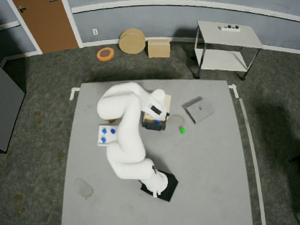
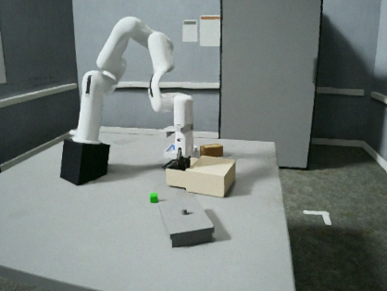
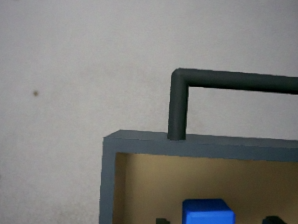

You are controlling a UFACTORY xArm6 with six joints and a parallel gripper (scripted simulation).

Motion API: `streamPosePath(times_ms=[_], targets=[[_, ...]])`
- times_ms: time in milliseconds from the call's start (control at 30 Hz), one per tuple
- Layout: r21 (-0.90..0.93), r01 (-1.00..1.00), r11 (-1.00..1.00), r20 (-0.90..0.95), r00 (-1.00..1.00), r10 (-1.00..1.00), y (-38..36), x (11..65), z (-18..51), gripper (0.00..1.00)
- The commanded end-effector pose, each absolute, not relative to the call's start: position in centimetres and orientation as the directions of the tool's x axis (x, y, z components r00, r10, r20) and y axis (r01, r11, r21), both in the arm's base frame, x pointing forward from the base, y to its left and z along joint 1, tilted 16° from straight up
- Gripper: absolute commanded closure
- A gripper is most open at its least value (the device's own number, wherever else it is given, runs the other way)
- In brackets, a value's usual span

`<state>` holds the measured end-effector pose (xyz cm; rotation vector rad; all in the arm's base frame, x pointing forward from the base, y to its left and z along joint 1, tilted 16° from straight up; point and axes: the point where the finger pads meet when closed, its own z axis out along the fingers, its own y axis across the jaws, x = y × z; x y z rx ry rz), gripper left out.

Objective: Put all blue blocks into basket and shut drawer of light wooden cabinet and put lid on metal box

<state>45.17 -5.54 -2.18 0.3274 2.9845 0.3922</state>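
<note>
The light wooden cabinet has its drawer pulled out. A blue block lies in the drawer. My gripper is partly open, pointing down at the drawer; its fingertips are on either side of the block with gaps. The arm partly hides it in the top view. The white basket holds three visible blue blocks; the arm hides its right side. The metal box has its lid on.
A green block lies between the drawer and the metal box. A brown object stands behind the basket, partly hidden by the arm. The drawer's dark handle sticks out from its front.
</note>
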Motion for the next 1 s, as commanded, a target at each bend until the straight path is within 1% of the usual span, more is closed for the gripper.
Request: streamPosePath(times_ms=[0,967], targets=[[0.267,0.197,0.943,-0.087,-0.970,0.228,-5.6,45.3,-2.1,0.45],[0.267,0.197,0.943,-0.087,-0.970,0.228,-5.3,45.5,-3.3,0.45]])
